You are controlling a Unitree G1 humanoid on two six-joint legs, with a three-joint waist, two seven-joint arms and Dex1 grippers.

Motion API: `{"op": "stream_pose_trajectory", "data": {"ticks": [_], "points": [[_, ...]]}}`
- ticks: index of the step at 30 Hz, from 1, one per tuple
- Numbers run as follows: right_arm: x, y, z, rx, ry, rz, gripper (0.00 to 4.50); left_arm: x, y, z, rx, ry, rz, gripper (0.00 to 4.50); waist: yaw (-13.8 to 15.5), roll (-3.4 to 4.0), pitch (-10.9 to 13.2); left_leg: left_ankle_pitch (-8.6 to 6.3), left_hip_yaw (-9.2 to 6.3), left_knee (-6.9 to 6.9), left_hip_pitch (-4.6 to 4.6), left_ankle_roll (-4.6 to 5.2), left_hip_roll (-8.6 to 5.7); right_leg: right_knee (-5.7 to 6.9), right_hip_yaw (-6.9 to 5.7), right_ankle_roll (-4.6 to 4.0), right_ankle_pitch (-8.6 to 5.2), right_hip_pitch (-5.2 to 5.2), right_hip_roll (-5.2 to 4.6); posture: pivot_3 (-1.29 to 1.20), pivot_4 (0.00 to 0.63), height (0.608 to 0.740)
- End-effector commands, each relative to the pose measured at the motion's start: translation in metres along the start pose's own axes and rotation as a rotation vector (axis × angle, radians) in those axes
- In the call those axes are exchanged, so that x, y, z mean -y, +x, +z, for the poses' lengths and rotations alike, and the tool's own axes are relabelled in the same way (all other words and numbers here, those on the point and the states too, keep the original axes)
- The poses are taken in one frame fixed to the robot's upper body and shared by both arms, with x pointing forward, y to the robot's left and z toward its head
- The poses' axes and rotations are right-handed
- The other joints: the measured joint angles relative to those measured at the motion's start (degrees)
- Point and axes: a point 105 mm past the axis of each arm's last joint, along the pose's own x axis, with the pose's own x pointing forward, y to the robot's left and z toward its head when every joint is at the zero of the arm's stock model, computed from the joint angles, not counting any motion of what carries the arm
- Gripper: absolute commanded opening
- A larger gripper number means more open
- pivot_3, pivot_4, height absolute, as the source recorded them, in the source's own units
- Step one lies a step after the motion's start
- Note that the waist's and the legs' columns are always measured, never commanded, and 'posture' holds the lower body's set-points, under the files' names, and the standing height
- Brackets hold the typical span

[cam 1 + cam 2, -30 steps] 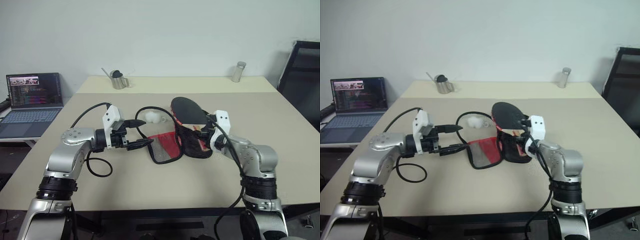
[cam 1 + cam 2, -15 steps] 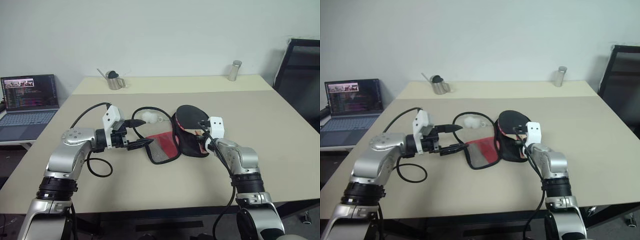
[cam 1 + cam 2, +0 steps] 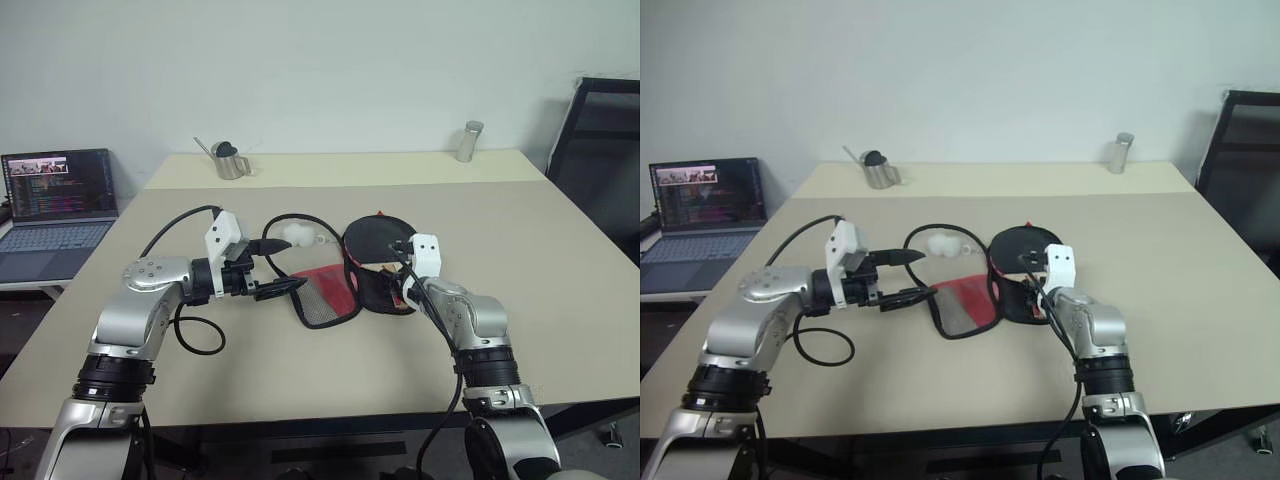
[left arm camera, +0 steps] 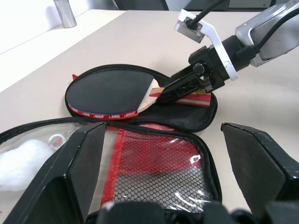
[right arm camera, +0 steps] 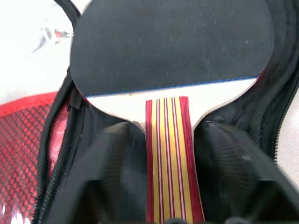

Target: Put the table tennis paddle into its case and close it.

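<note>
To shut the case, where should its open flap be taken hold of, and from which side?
Likely the free zip rim of the black-and-red fabric case's mesh-pocket flap, approached from the robot's left, where the open left gripper faces it. The flap lies flat, hinged beside the black-faced paddle, so it folds over it.

The paddle, black-faced with a red edge and a striped wooden handle, lies flat inside one half of the case. The case is black with a zip rim, lying unzipped and spread open, its red mesh-pocket flap beside the paddle.
</note>
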Motion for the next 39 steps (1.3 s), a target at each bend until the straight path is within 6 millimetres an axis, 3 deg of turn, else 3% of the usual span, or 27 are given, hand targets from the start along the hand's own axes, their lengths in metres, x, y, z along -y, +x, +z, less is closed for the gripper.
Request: {"op": "stream_pose_trajectory", "data": {"ticks": [1,18,21,29,39], "points": [[-0.007,-0.007,0.022,0.080,-0.016,0.011,4.37,0.001,-0.001,0.012,0.026,0.055,0.006,4.31,0.0,0.00,0.0,0.00,0.00,0.00,0.00,0.00,0.00,0.00,0.00,0.00,0.00,0.00,0.00,0.00,0.150,0.740],[-0.001,-0.002,-0.003,0.015,-0.144,-0.003,4.47,0.001,-0.001,0.011,0.030,0.051,0.014,4.31,0.0,-0.01,0.0,0.00,0.00,0.00,0.00,0.00,0.00,-0.01,0.00,0.00,0.00,0.00,0.00,0.00,0.150,0.740],[0.003,-0.002,-0.003,0.020,-0.158,-0.022,3.90,0.002,-0.001,0.012,0.031,0.051,0.014,4.31,0.0,-0.01,0.0,0.00,0.00,0.00,0.00,0.00,0.00,-0.01,0.00,0.00,0.00,0.00,0.00,0.00,0.150,0.740],[0.004,-0.002,-0.001,0.035,-0.166,-0.041,1.14,0.001,-0.001,0.011,0.029,0.049,0.016,4.31,0.0,-0.04,0.0,0.00,0.00,0.01,0.01,0.00,0.00,0.00,0.00,0.00,0.00,0.01,0.00,0.00,0.150,0.740],[0.010,-0.003,0.000,0.047,-0.176,-0.085,1.11,0.002,-0.001,0.010,0.027,0.050,0.017,4.31,0.0,-0.05,0.0,0.00,0.00,0.01,0.01,0.00,0.00,0.00,0.00,0.00,0.00,0.01,0.00,0.00,0.150,0.740]]}}
